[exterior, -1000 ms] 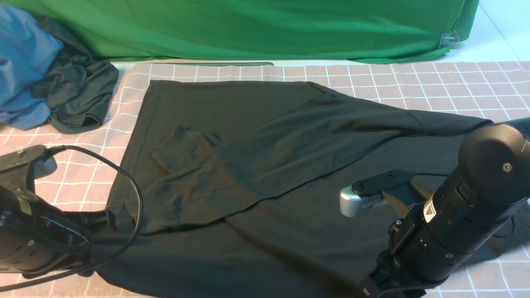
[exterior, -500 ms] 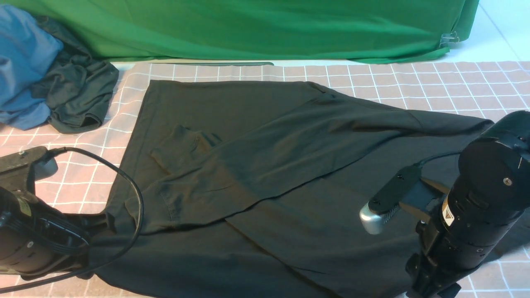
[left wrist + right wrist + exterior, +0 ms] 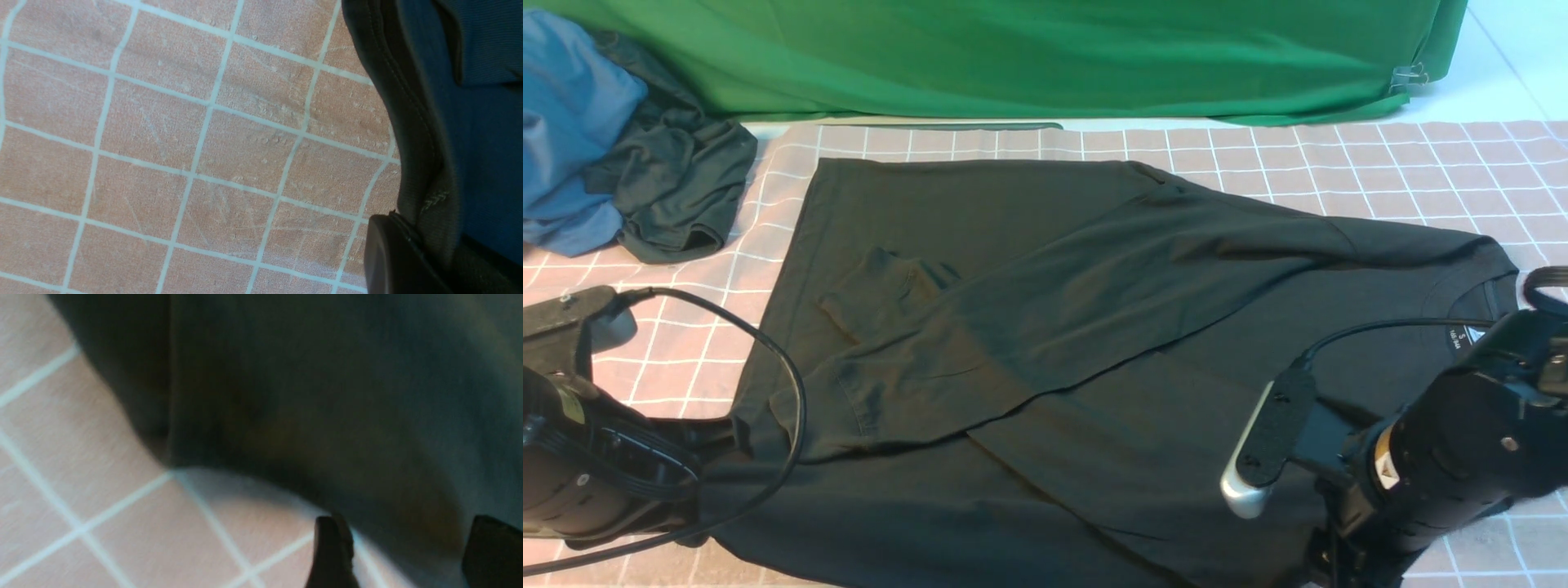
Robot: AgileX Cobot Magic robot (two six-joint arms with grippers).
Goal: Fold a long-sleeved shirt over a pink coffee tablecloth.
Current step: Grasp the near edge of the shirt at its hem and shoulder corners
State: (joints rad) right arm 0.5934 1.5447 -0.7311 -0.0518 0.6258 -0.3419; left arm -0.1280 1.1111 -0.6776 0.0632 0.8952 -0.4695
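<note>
In the middle of the pink coffee tablecloth [image 3: 1380, 171] lies the long-sleeved shirt [image 3: 1029, 327], flat and sideways: collar and neck label [image 3: 1458, 336] at 3 o'clock, hem at 9. One sleeve [image 3: 1094, 278] is already laid slantwise across the body.

So I'd say we're on the near-edge fold. The left gripper [image 3: 719, 433] is at the shirt's 8 o'clock corner, closed, and it looks clamped on the hem. The right gripper [image 3: 408, 555] is down at about 5 o'clock with its jaws apart and nothing in them, right over the shirt's edge.

Next it probably has to pinch that edge, then both lift evenly toward 12. Spare garments [image 3: 645, 163] sit at 10 o'clock, with a green cloth [image 3: 1013, 57] at 12.
</note>
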